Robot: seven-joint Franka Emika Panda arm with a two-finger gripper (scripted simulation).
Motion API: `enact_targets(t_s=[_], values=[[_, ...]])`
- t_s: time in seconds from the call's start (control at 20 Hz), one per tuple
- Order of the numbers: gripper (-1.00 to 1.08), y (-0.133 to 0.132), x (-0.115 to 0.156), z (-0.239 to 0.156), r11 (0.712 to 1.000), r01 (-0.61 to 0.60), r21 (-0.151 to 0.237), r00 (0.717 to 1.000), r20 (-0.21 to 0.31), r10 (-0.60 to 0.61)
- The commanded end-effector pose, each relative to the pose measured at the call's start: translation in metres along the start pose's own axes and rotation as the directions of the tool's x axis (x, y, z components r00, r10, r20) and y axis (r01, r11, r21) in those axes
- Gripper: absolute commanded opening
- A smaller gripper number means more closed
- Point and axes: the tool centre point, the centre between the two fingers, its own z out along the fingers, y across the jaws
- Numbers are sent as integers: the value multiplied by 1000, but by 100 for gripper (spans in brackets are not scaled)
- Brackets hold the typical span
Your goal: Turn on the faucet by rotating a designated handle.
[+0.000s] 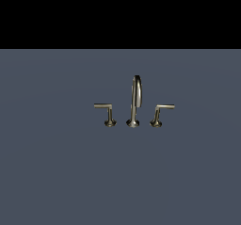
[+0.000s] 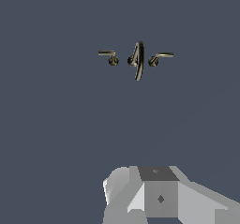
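Observation:
The brass faucet stands on the grey floor, with a tall arched spout (image 1: 135, 99) in the middle. The handle (image 1: 160, 112), with a leaning stem and a thin arm pointing to the exterior view's right, stands on the spout's right. A similar lever with an upright stem (image 1: 107, 112) stands on the spout's left. The wrist view shows the spout (image 2: 138, 59), the handle (image 2: 159, 57) and the other lever (image 2: 108, 56) from far off. Only the grey-white gripper body (image 2: 159, 197) shows there, well away from the faucet, and its fingers are not visible. The arm is out of the exterior view.
A flat grey floor (image 1: 56, 172) spreads all around the faucet. Behind it the background is black.

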Motion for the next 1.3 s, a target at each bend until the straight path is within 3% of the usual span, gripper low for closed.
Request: enact_targets(t_s=[0.0,0.4,0.75,1.0,1.25], values=[[-100,0,0,0,1000,0,0,1000,0,0],[-100,-3,9,11,999,-43,0,999,1,43],[-100,-7,34,40,988,-152,1,988,3,152],[-100,-9,61,71,964,-267,1,964,5,267],[-100,-8,93,107,918,-397,1,918,7,397]])
